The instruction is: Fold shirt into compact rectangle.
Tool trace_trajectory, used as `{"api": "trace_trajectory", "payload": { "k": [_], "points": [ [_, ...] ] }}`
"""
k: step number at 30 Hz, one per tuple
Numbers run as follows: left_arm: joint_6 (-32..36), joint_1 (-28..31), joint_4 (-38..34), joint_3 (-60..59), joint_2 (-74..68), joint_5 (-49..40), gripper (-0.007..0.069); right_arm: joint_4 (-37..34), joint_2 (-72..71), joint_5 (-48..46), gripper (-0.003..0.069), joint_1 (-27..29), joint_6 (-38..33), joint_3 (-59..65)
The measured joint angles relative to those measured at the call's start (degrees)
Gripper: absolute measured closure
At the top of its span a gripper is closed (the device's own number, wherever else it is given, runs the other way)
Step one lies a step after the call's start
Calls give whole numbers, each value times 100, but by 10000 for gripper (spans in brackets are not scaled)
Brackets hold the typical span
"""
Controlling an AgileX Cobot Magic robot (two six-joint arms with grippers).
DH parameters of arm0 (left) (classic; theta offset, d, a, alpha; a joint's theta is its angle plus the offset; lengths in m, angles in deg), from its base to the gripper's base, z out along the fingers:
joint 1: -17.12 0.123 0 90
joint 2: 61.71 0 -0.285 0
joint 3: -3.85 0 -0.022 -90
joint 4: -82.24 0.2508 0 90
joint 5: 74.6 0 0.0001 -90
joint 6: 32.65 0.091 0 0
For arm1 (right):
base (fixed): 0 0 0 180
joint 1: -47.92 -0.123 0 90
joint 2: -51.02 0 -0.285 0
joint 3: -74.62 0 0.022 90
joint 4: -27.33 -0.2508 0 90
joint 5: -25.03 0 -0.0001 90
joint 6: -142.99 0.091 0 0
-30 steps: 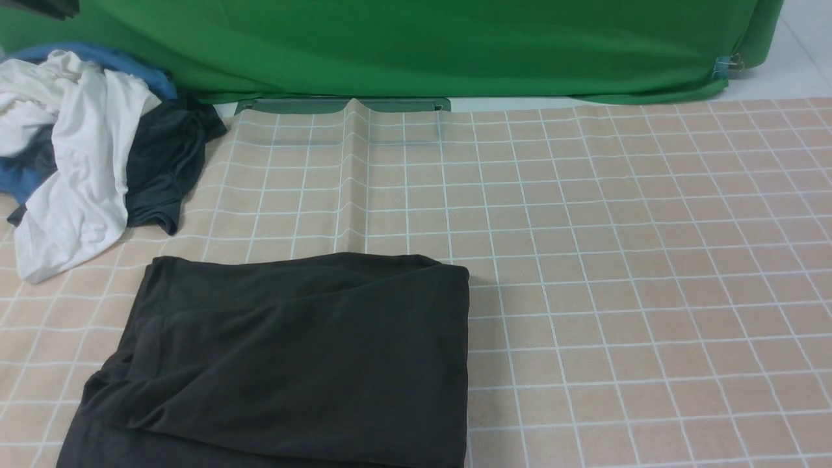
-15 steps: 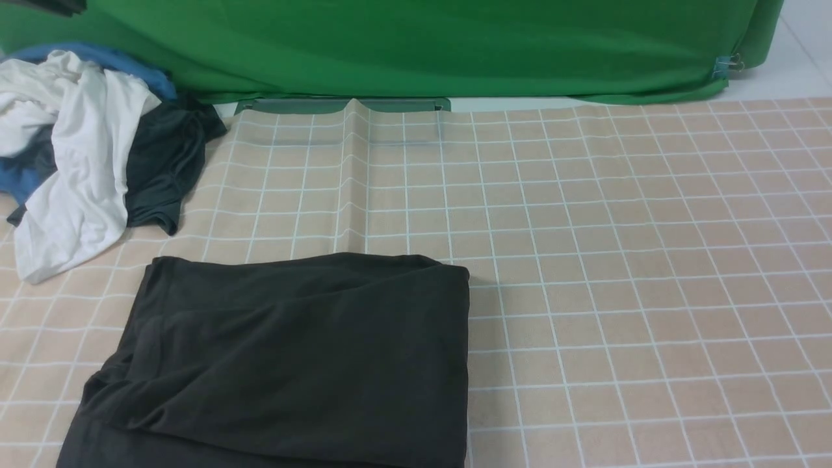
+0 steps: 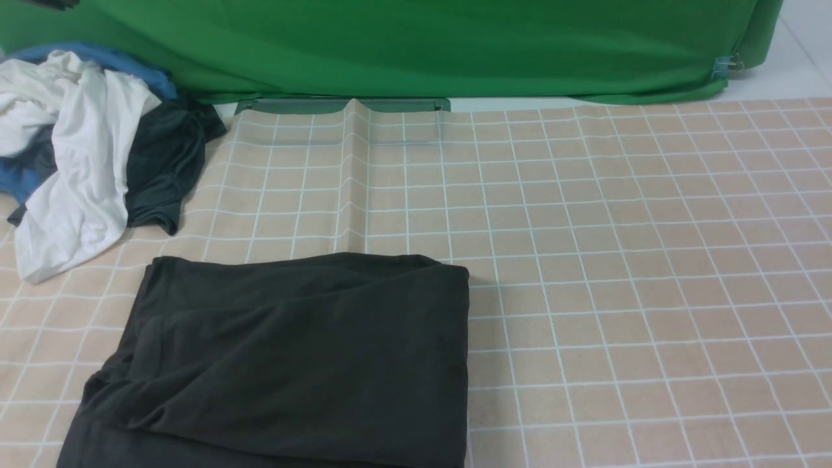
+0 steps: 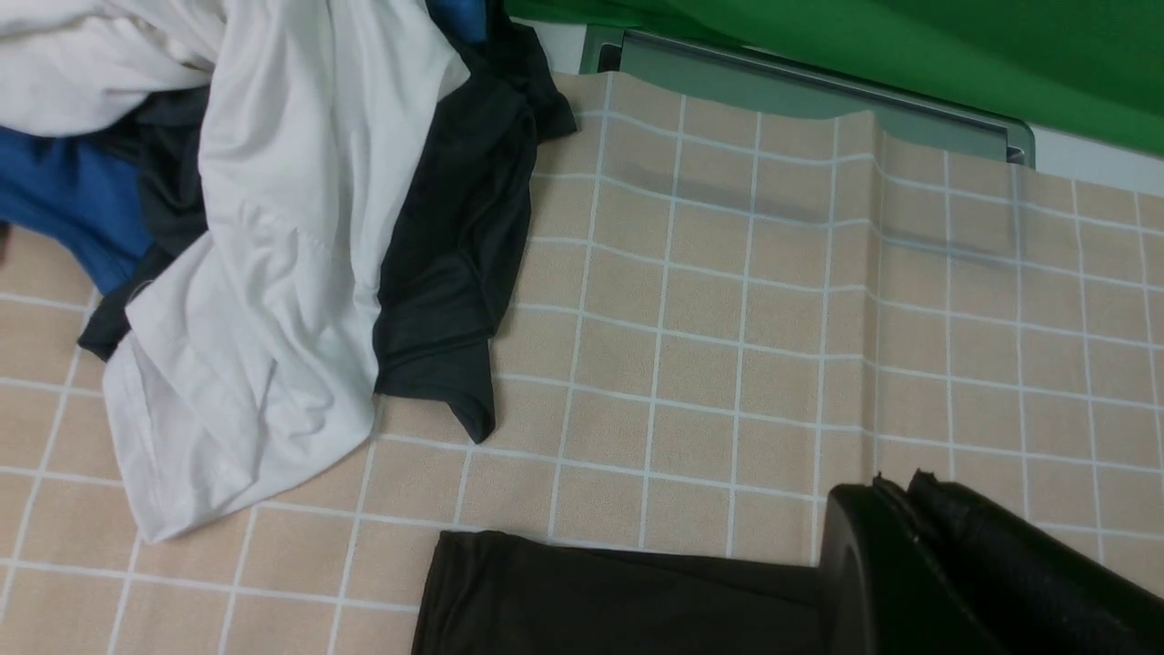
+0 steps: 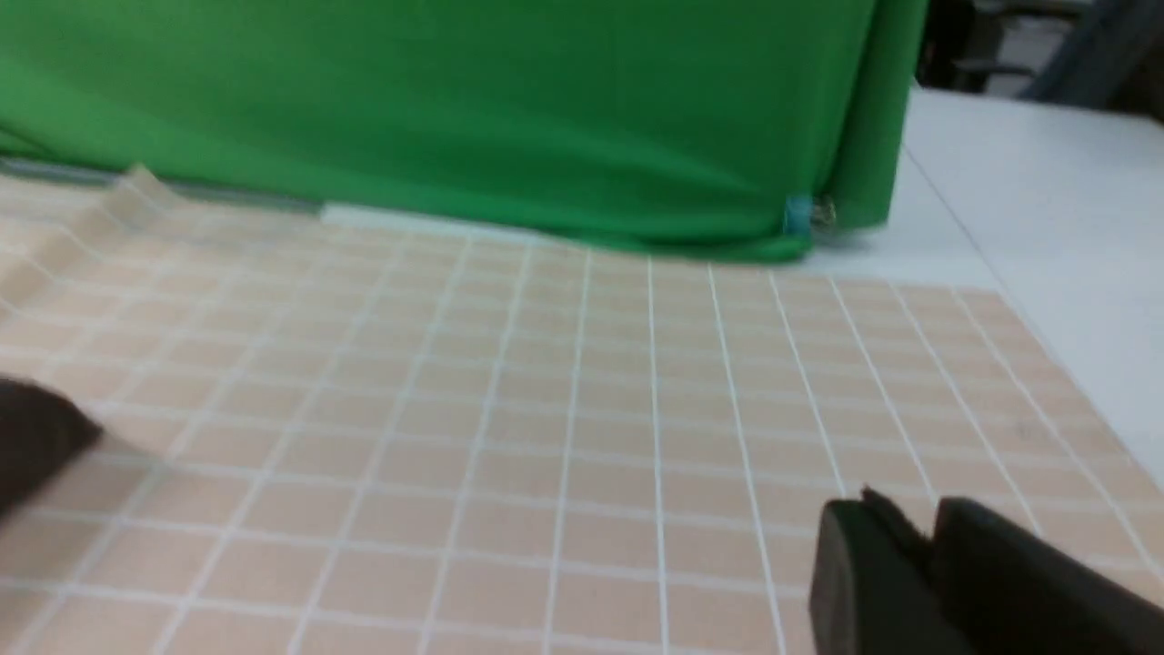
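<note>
The black shirt (image 3: 292,351) lies folded into a rough rectangle on the checked tablecloth at the near left, with soft creases across its top layer. Neither gripper shows in the front view. In the left wrist view my left gripper (image 4: 896,480) is shut with nothing in it, held high above the table. In the blurred right wrist view my right gripper (image 5: 914,518) hangs over bare cloth, its tips slightly parted and empty, well to the right of the shirt's corner (image 5: 32,437).
A heap of clothes sits at the far left: a white garment (image 3: 71,162), a dark grey one (image 3: 166,162) and a blue one (image 3: 117,62). A green backdrop (image 3: 422,45) closes the far side. A raised ridge (image 3: 354,175) runs through the tablecloth.
The shirt and the heap lie as before. A dark shape in the front view's top left corner has drawn further out of the picture.
</note>
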Motion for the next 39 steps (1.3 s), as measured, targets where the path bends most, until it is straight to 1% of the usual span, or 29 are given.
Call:
{"api": "trace_trajectory", "payload": {
  "k": [6, 13, 20, 25, 30, 35, 37, 39],
  "points": [
    [65, 0, 62, 0, 0, -134, 608, -12, -190, 47, 513, -114, 0, 524],
    [94, 0, 29, -6, 160, -174, 608, -19, -213, 294, 496, -160, 17, 556],
    [3, 0, -195, -42, 937, -174, 607, -19, -213, 307, 482, -160, 17, 556],
    [3, 0, -266, -497, 1642, -160, 607, -19, -213, 307, 474, -160, 17, 556],
    [3, 0, -159, -1590, 2843, -160, 607, -19, -213, 307, 464, -160, 17, 556],
    [3, 0, -150, -3013, 4198, -152, 607, -19, -213, 325, 452, -160, 17, 556],
    [3, 0, -275, -3658, 4710, -43, 607, -19, -213, 331, 452, -160, 17, 556],
    [54, 0, -568, -4544, 5270, 271, 607, -19, -213, 335, 450, -160, 17, 556]
  ]
}}
